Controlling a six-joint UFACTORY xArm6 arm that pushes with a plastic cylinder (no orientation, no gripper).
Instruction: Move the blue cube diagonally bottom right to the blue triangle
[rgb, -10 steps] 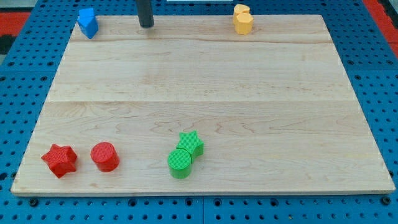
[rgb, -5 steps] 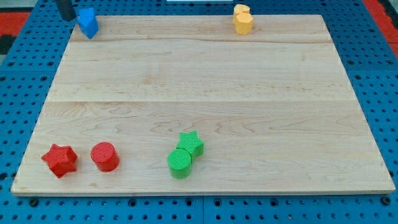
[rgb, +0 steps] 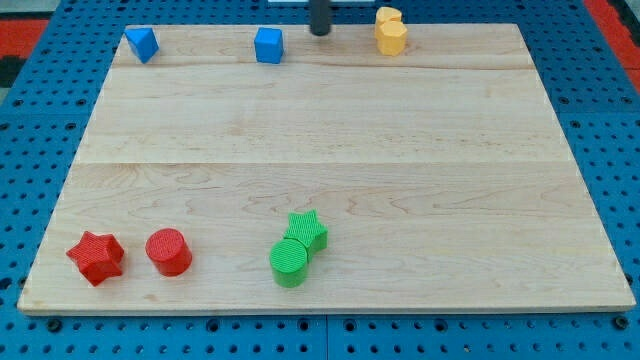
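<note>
- Small blue plastic cube (rgb: 268, 46) resting near the top edge of the pale wooden board (rgb: 330, 150), left of centre.
- Blue plastic triangle block (rgb: 142, 43) at the board's top left corner, at 9 o'clock from the cube and well apart from it.
- My tip (rgb: 320, 32), end of a straight dark rod, near the cube at about 2 o'clock, not touching.
- No gripper fitted, so no open or closed state to tell.
- Yellow plastic heart-shaped block (rgb: 390, 31) at 3 o'clock from my tip.
- Red star block (rgb: 96, 257) and red cylinder (rgb: 168, 251) side by side at bottom left.
- Green star block (rgb: 306, 230) touching green cylinder (rgb: 290, 262) at bottom centre.
</note>
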